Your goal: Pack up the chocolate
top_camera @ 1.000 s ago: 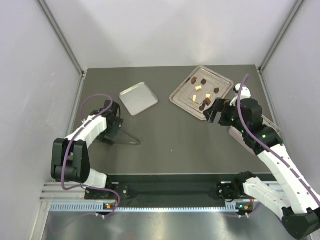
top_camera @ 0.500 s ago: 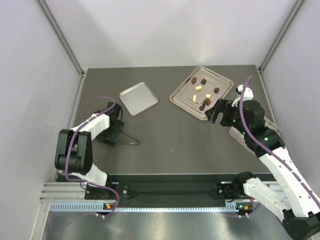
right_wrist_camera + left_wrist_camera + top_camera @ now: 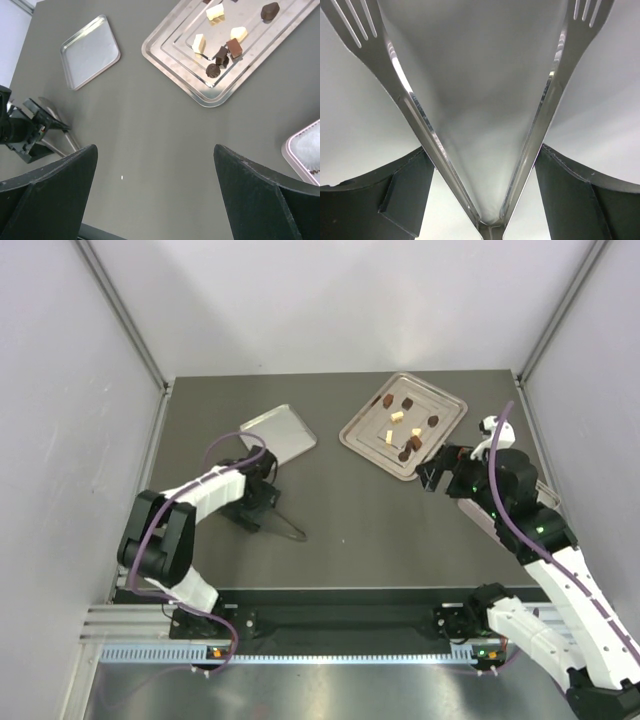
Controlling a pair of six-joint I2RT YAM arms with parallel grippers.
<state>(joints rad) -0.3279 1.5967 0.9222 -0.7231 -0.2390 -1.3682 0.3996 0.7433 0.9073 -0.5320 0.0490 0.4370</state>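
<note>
- We saw the left gripper (image 3: 480, 155) with its jaws set fairly wide yet clasping silver tongs (image 3: 415, 110), both tong arms against the fingers (image 3: 405, 195).
- The right gripper (image 3: 155, 150) hung above the counter (image 3: 360, 520), jaws spread wide, holding nothing.
- The chocolate (image 3: 222, 50) lay on the large tray (image 3: 352, 435), far right.

Open tabletop (image 3: 350, 502) lies between the left end effector's (image 3: 258, 498) tongs (image 3: 286, 524) and large tray (image 3: 442, 401).

No readable text, labels, numbers anywhere in view.
</note>
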